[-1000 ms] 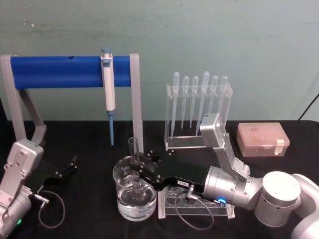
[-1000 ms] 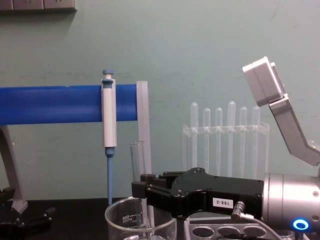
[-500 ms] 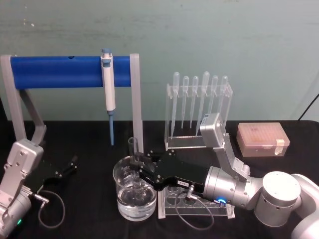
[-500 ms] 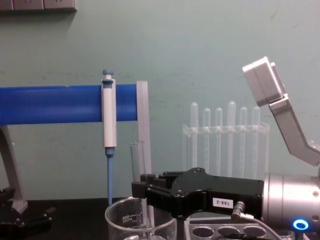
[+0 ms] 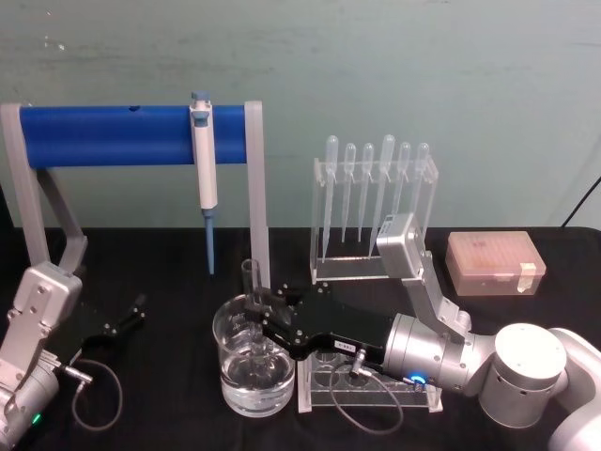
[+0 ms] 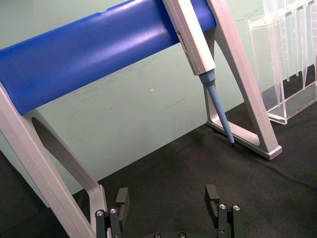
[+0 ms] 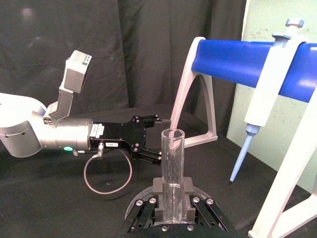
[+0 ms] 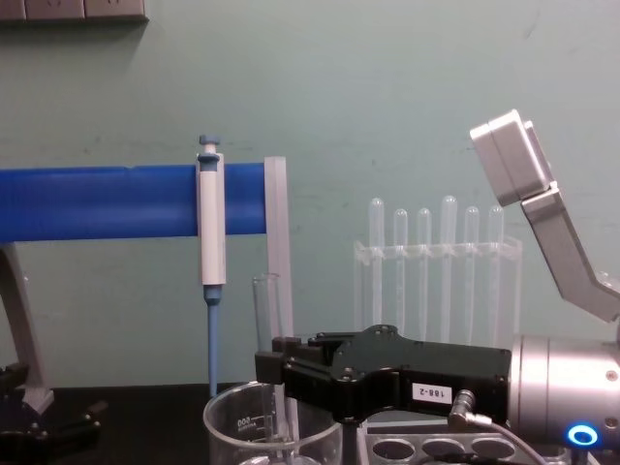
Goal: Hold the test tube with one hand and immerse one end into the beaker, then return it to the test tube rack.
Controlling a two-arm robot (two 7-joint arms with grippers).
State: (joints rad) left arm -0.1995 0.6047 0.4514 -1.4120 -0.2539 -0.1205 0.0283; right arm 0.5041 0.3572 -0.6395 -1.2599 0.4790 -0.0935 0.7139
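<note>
Clenching long clear glass test tube (image 5: 251,277) upright inside wide glass beaker (image 5: 233,378), right end effector (image 5: 256,315) should lift straight; tip probably submerged. Left end effector (image 5: 125,318) released, far left.

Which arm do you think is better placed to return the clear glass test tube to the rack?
Right: its black gripper holds the test tube upright in the wide glass beaker, beside the clear rack. The left gripper sits open, apart.
</note>
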